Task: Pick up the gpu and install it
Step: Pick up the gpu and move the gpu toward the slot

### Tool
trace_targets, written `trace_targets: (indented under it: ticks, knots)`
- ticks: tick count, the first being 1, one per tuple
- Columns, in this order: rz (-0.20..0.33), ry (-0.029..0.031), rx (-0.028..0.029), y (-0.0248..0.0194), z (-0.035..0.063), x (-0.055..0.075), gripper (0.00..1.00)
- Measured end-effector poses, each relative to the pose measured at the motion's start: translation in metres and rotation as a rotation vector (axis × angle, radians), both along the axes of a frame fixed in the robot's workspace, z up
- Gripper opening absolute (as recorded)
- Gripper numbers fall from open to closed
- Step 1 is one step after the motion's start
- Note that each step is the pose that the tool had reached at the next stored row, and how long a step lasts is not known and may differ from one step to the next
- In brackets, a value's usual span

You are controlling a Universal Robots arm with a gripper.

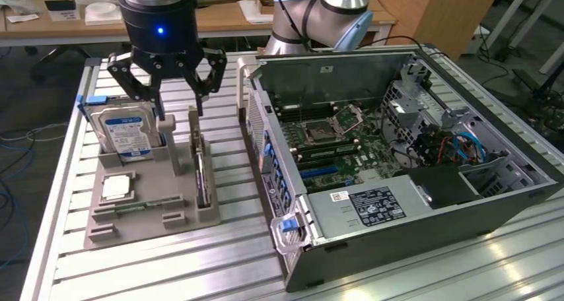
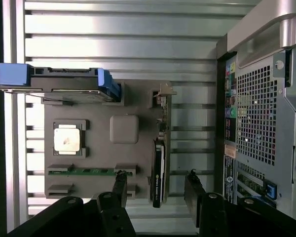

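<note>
I find the gripper (image 1: 176, 106) spread wide and holding nothing, hanging above the grey holder (image 1: 145, 185). The gpu (image 1: 203, 179) stands on edge in the holder's slot on the exterior view's right, near the open computer case (image 1: 370, 70), untouched.

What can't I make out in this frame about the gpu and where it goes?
- gpu: edge-on in both views, standing in the grey holder; faces and connector hidden.
- computer case card slots: exterior view, too small to tell apart.
- hard drive label: exterior view, text too small.
- pincer height above the gpu: unclear in the wrist view, which looks straight down.
</note>
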State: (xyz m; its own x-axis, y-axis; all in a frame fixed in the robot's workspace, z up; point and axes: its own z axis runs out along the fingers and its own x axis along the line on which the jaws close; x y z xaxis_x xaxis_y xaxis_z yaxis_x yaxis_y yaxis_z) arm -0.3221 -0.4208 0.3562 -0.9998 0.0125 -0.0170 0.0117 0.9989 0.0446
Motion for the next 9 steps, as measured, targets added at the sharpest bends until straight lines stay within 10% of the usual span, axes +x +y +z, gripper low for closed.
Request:
trace_targets:
  ticks: [9]
  knots:
    - [0.001,0.0013,-0.0008,-0.0011,-0.0105,0.0033,0.59]
